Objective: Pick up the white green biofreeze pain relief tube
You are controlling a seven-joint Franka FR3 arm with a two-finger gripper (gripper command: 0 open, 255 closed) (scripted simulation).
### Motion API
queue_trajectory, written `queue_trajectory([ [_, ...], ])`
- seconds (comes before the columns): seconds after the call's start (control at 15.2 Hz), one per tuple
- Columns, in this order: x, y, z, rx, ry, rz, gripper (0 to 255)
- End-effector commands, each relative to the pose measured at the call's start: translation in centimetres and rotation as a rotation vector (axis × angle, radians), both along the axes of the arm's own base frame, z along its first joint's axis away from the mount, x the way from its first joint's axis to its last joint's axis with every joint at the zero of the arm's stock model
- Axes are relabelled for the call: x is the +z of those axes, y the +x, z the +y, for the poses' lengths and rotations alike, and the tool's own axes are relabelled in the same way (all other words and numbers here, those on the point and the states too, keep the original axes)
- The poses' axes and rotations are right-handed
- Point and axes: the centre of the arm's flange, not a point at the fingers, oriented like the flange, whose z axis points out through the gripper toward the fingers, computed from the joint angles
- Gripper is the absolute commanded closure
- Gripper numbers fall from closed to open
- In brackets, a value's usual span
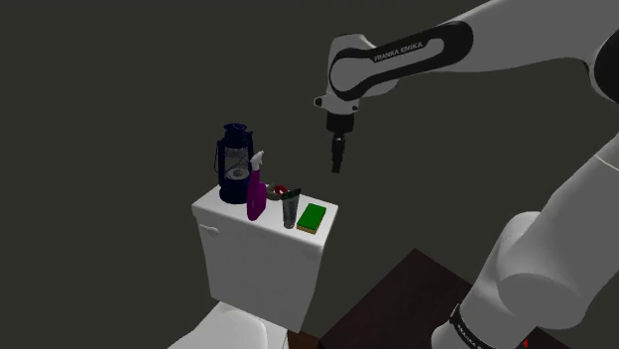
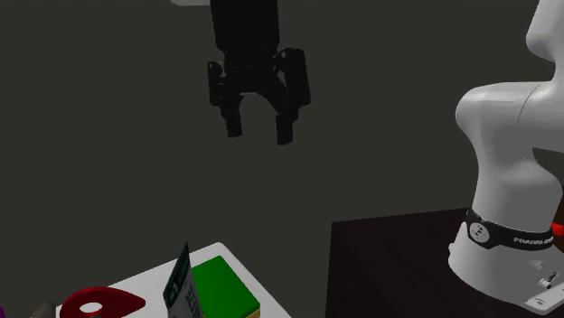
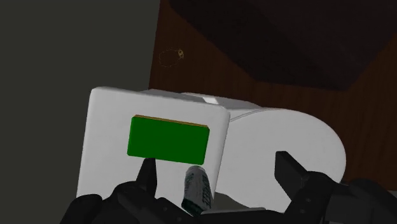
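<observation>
The pain relief tube (image 1: pixel 290 210) stands upright on the white toilet tank lid (image 1: pixel 223 210), pale grey-white with dark green at its top. It stands between a red object (image 1: pixel 285 190) and a flat green sponge (image 1: pixel 312 217). My gripper (image 1: pixel 337 159) hangs open in the air, above and toward the shoulder view's right of the tube, holding nothing. In the second exterior view the gripper (image 2: pixel 259 131) is high above the tube (image 2: pixel 181 285) and the sponge (image 2: pixel 221 285). The wrist view looks down on the tube (image 3: pixel 197 191), which lies near one finger (image 3: pixel 147 172), just short of the sponge (image 3: pixel 168 138).
A dark blue lantern (image 1: pixel 234 164) and a purple spray bottle (image 1: pixel 257 188) stand on the lid's far side. Below the tank is the white toilet bowl (image 3: pixel 286 127). My dark brown stand (image 1: pixel 397 307) sits to the shoulder view's right.
</observation>
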Motion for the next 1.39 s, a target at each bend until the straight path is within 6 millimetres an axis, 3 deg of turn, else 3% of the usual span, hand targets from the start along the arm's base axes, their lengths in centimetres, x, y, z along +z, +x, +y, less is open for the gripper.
queue_trajectory([
  [0.0, -2.0, 2.1, 0.8, 0.074, -0.004, 0.004, 0],
  [0.53, -8.5, 9.2, 5.5, 0.352, -0.021, 0.019, 0],
  [0.99, -12.2, 9.2, 5.5, 0.352, -0.021, 0.019, 0],
  [1.19, -12.5, 9.2, 5.5, 0.352, -0.021, 0.019, 0],
  [1.25, -12.6, 9.2, 5.5, 0.352, -0.021, 0.019, 255],
  [1.32, -12.6, 9.2, 5.5, 0.352, -0.021, 0.019, 255],
])
